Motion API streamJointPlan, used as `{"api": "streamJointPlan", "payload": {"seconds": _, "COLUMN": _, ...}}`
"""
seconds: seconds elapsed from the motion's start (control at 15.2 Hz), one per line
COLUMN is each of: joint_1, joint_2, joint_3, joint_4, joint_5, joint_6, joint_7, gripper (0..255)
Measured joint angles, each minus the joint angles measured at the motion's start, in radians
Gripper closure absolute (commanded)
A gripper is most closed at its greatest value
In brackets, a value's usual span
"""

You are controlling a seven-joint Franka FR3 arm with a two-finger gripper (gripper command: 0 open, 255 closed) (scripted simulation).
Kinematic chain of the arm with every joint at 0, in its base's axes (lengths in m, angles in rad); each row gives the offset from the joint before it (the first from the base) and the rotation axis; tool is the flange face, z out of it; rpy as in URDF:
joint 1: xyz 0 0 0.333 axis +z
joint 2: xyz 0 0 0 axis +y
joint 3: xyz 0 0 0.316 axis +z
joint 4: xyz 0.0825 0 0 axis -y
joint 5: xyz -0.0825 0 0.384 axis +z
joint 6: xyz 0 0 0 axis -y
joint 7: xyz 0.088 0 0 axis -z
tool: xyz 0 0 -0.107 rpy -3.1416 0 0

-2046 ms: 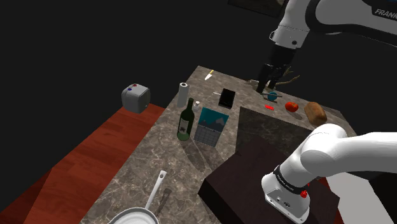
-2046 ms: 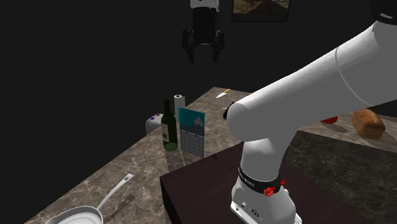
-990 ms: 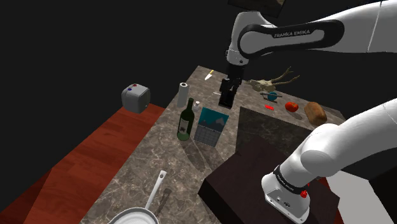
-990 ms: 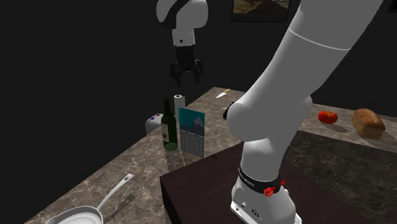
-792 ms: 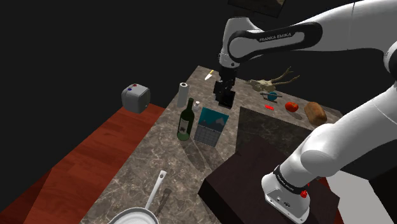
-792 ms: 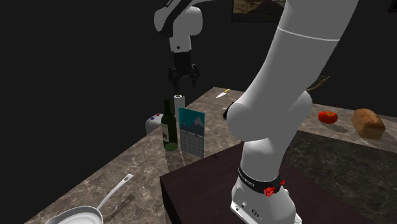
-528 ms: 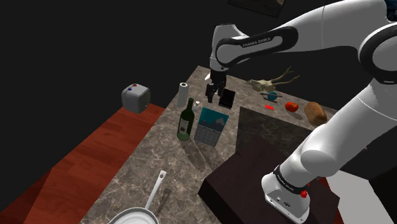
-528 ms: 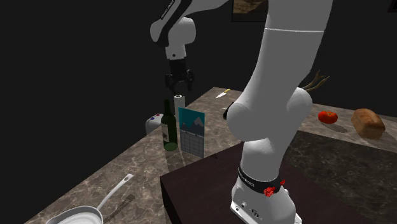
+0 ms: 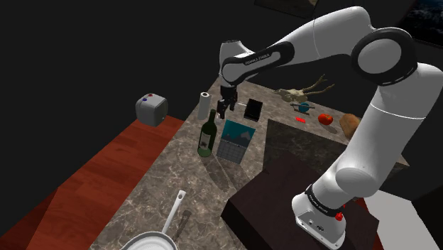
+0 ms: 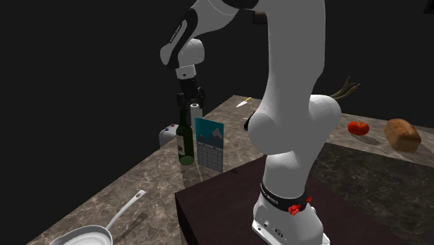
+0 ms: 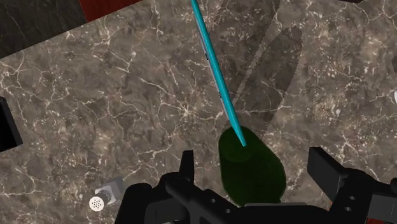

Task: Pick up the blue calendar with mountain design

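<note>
Swinging in from the countertop's (image 9: pixel 165 190) far corner, your gripper (image 9: pixel 222 109) now hangs open, empty, over the green wine bottle (image 9: pixel 206 136) just beside the blue calendar (image 9: pixel 236 140); grasp not begun.

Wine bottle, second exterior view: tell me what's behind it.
Behind the wine bottle sit a white paper roll and a grey box; the bottle covers part of the box.

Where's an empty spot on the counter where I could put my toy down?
The biggest bare stretch of counter lies between the calendar and the pan. Another bare patch sits between the calendar and the bread. It's crowded around the bottle and paper roll, where the open claw hangs.
</note>
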Motion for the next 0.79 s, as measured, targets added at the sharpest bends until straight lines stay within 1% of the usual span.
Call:
{"api": "streamJointPlan", "payload": {"seconds": 0.4, "joint_1": 0.002, "joint_2": 0.052, "joint_3": -0.001, "joint_4": -0.013, "joint_5": -0.008, "joint_6": 0.064, "joint_7": 0.007, "gripper": 0}}
{"api": "streamJointPlan", "payload": {"seconds": 0.46, "joint_1": 0.002, "joint_2": 0.056, "joint_3": -0.002, "joint_4": -0.012, "joint_5": -0.009, "joint_6": 0.067, "joint_7": 0.007, "gripper": 255}}
{"api": "streamJointPlan", "payload": {"seconds": 0.79, "joint_1": 0.002, "joint_2": 0.058, "joint_3": -0.002, "joint_4": -0.012, "joint_5": -0.009, "joint_6": 0.07, "joint_7": 0.008, "gripper": 255}}
